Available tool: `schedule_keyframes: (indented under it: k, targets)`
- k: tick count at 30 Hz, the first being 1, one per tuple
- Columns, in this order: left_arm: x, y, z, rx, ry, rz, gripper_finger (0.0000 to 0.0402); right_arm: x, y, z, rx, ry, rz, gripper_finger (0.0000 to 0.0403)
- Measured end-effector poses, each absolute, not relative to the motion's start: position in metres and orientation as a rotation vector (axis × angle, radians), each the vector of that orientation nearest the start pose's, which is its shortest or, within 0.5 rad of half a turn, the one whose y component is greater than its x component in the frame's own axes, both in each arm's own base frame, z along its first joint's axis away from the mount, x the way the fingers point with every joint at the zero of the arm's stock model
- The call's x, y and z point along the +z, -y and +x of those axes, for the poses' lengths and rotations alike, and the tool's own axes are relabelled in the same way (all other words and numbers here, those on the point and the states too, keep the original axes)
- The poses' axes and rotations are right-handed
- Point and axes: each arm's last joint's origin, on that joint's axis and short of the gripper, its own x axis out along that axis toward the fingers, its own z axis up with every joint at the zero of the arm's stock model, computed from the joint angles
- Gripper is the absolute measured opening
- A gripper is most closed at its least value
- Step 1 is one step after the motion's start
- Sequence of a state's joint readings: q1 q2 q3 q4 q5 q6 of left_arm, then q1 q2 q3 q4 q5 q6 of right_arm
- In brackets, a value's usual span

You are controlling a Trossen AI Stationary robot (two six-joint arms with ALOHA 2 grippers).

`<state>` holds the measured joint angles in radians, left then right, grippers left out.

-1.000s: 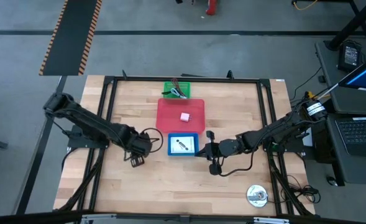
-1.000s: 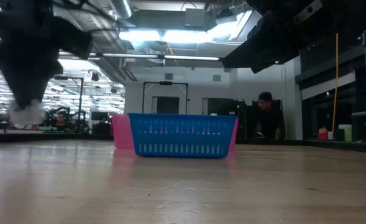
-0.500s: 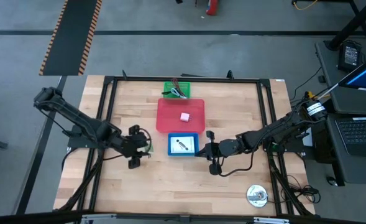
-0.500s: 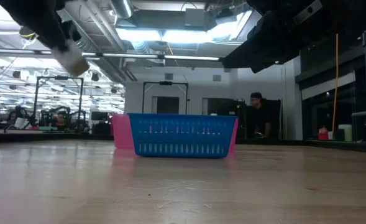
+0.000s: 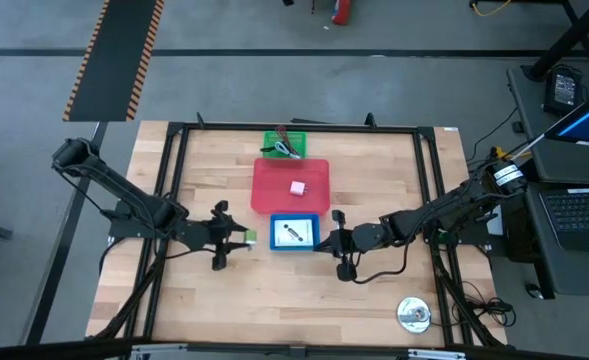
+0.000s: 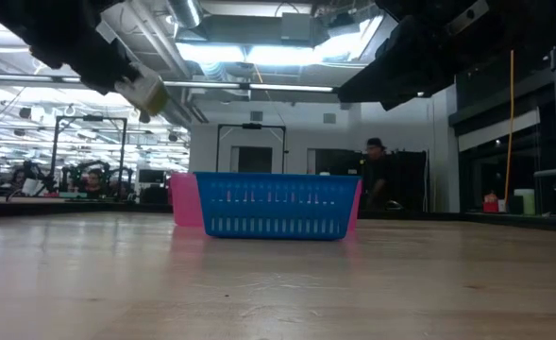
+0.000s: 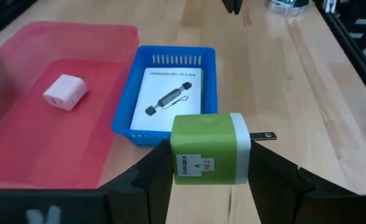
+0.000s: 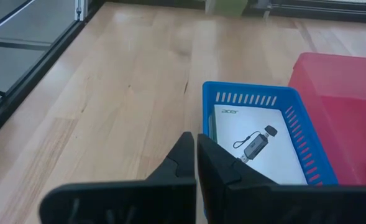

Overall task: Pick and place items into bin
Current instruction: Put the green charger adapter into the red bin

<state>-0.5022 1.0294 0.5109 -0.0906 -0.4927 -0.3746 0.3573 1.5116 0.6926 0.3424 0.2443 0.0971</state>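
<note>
high view: the left gripper [image 5: 236, 240] holds a green and white plug block [image 5: 248, 237] just left of the blue bin [image 5: 295, 246]; the right gripper [image 5: 326, 243] waits at the bin's right edge.

low view: the block [image 6: 146, 93] hangs above the table.

left wrist view: the block [image 7: 209, 149] is clamped by its flat sides; it looks rigid, light, smooth, prongs [image 7: 265, 135] clear.

right wrist view: the right fingers [image 8: 192, 160] are closed, empty.

the left arm is stretched from the table's 9 o'clock edge toward the centre, its gripper [image 5: 236, 240] raised off the table with fingers [image 7: 146, 180] clamped on a load. the right arm is extended from 3 o'clock, its gripper [image 5: 324, 243] pressed closed.
</note>
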Motion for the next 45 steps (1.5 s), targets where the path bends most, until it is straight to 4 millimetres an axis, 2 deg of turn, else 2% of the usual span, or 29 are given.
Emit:
schedule_keyframes:
  k: [5, 10, 13, 19, 24, 31, 38, 45]
  targets:
    - [0.207, 0.085, 0.186, 0.111, -0.475, -0.065, 0.0165, 0.185, -0.099, 0.284, 0.089, -0.458, -0.045, 0.0000]
    - [0.215, 0.080, 0.192, 0.192, -0.326, -0.038, 0.0165, 0.190, -0.099, 0.286, 0.087, -0.409, -0.040, 0.0000]
    - [0.215, 0.072, 0.197, 0.237, -0.261, -0.046, 0.0166, 0.192, -0.098, 0.287, 0.054, -0.383, -0.068, 0.0000]
    - [0.207, 0.049, 0.212, 0.341, -0.269, -0.063, 0.0165, 0.192, -0.094, 0.289, 0.013, -0.374, -0.081, 0.0000]
    - [0.201, 0.029, 0.231, 0.416, -0.329, -0.077, 0.0165, 0.192, -0.093, 0.289, 0.008, -0.374, -0.083, 0.0000]
    - [0.208, 0.002, 0.258, 0.462, -0.454, -0.026, 0.0166, 0.192, -0.093, 0.289, 0.009, -0.376, -0.083, 0.0000]
    - [0.219, -0.014, 0.268, 0.452, -0.672, -0.033, 0.0167, 0.192, -0.093, 0.289, 0.008, -0.380, -0.086, 0.0000]
    - [0.229, -0.035, 0.281, 0.476, -0.867, -0.104, 0.0167, 0.192, -0.083, 0.292, -0.027, -0.381, -0.078, 0.0000]
